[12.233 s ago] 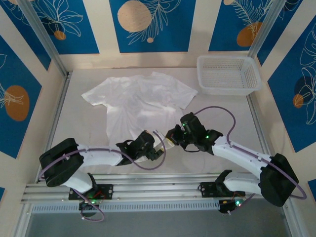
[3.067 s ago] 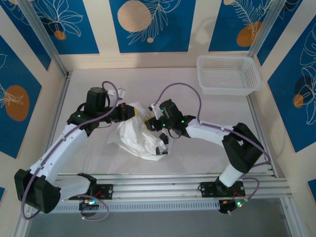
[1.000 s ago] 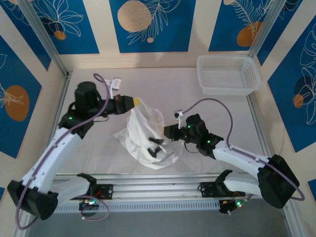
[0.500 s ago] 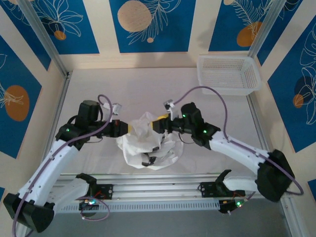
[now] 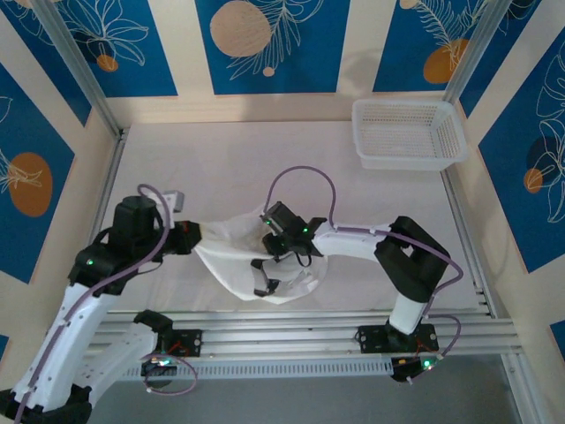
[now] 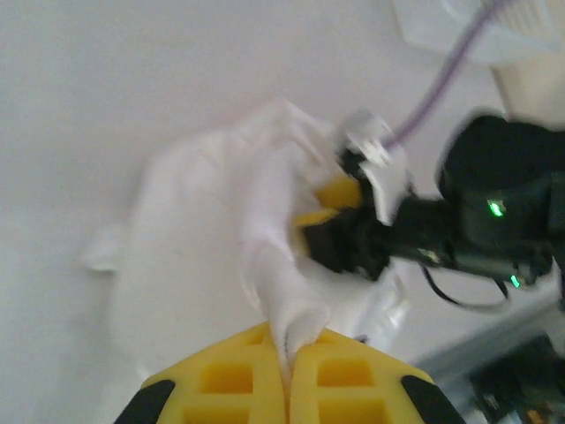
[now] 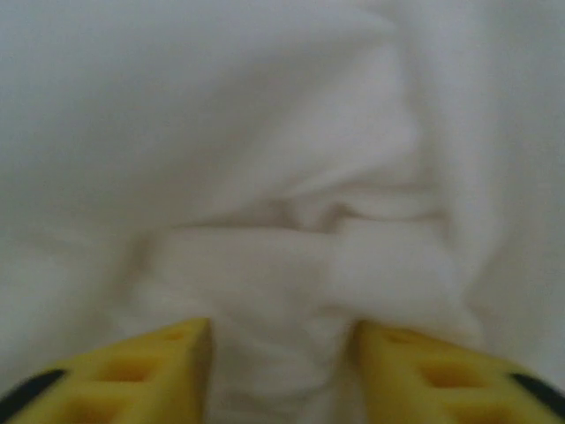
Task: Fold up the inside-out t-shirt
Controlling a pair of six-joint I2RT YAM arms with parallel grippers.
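The inside-out t-shirt [image 5: 234, 256] is a crumpled white heap near the table's front middle, with a dark mark [image 5: 262, 284] on its near side. My left gripper [image 5: 195, 237] is at the heap's left end. In the left wrist view its yellow fingers [image 6: 221, 380] are shut on a pinched ridge of the shirt [image 6: 194, 230], the left gripper [image 6: 288, 358] closed tight. My right gripper [image 5: 266, 240] pushes into the top of the heap from the right. In the right wrist view it [image 7: 282, 375] stands open, with the shirt [image 7: 265, 177] bulging between its fingers [image 7: 168, 371].
A white mesh basket [image 5: 408, 132] stands at the back right corner. Aluminium rails [image 5: 282, 322] run along the near edge just in front of the heap. Bare table [image 5: 238, 159] lies behind the shirt.
The shirt lay flat 12 s ago and is bunched now. Over the last half second my left gripper pulled its hold left and up, and the right gripper swung left into the heap.
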